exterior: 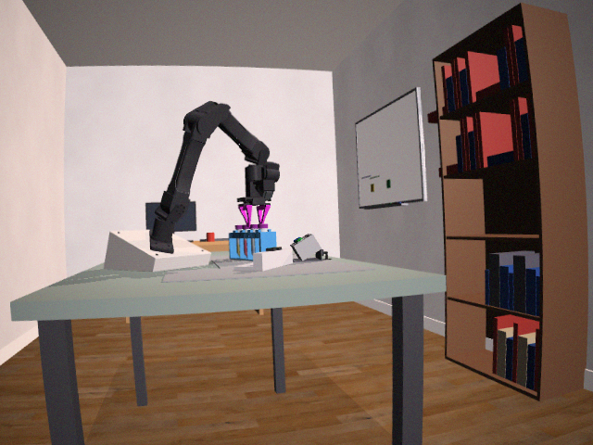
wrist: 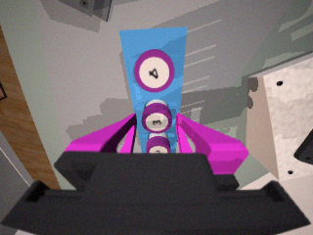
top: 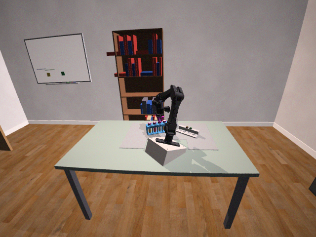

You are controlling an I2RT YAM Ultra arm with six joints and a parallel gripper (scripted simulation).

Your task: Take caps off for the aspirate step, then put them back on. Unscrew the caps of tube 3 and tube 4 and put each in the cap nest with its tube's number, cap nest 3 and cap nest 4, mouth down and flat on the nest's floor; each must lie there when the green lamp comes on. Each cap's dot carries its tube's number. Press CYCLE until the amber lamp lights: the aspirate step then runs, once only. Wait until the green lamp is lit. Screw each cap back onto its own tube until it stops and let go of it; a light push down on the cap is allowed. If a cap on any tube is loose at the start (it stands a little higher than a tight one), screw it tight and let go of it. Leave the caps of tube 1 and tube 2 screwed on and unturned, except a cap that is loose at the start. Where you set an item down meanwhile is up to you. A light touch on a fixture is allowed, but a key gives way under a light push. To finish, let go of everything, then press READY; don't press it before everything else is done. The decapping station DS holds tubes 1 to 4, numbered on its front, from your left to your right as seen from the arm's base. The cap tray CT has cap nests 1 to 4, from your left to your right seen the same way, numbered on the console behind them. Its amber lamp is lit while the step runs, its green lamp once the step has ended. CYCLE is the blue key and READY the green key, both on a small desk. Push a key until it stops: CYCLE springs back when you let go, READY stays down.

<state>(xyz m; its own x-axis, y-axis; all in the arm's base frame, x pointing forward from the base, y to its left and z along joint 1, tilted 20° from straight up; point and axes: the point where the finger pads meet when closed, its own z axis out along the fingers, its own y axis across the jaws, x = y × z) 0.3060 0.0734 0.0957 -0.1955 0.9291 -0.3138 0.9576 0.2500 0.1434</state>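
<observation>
The blue decapping station [top: 155,128] stands on the grey mat with purple-capped tubes in a row. In the wrist view cap 4 [wrist: 153,73] is farthest, cap 3 [wrist: 156,118] is in the middle, and another cap [wrist: 158,146] is partly hidden by the gripper body. All visible caps sit on their tubes. My gripper [wrist: 156,117] points straight down, its magenta fingers half open on either side of cap 3 with a gap on each side. In the side view the fingertips [exterior: 254,222] are just at the cap tops of the station [exterior: 251,244].
The white cap tray with its console [top: 188,130] lies right of the station; it also shows in the side view [exterior: 272,259]. The small grey key desk [exterior: 306,247] stands right of the station. The arm's white wedge base [top: 166,150] is in front.
</observation>
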